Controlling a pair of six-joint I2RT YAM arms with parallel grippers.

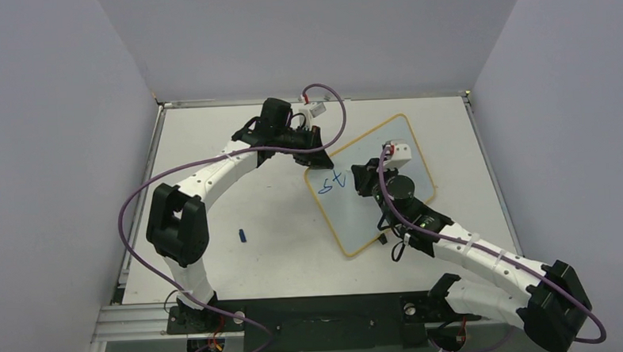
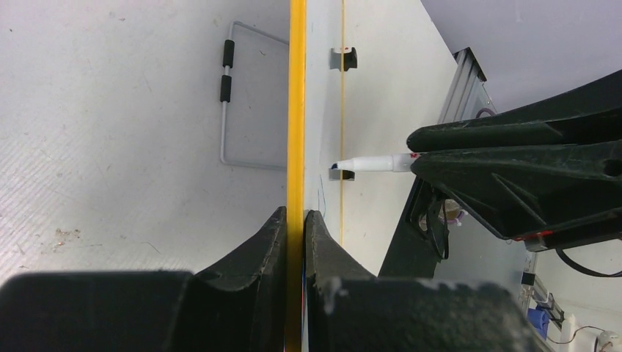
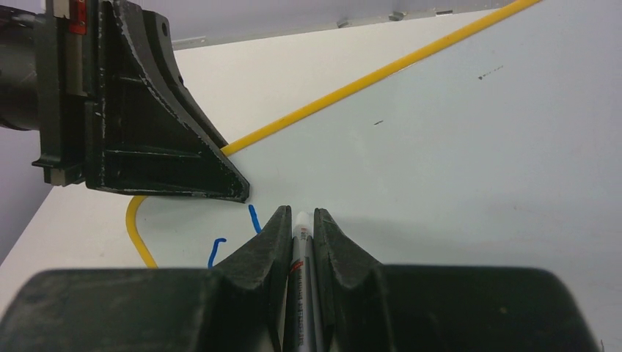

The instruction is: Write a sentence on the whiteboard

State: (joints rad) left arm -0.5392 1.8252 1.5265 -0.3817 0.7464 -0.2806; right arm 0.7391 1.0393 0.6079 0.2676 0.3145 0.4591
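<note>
The whiteboard (image 1: 350,218), glossy white with a thin yellow frame, lies tilted on the table. Blue marker strokes of the sentence (image 1: 332,181) sit near its upper left corner and read roughly "st". My left gripper (image 1: 314,161) is shut on the board's yellow edge (image 2: 296,110), one finger on each side, as the left wrist view (image 2: 295,213) shows. My right gripper (image 1: 364,182) is shut on a white marker (image 3: 300,249), which points nearly level at the board just right of the blue strokes (image 3: 254,218). From the left wrist the marker (image 2: 374,163) reaches in with its dark tip at the board face.
A small blue marker cap (image 1: 243,236) lies on the table left of the board. A wire stand with black grips (image 2: 227,73) is behind the board. Two black feet (image 2: 345,59) show at the board's lower edge. Grey walls enclose the table.
</note>
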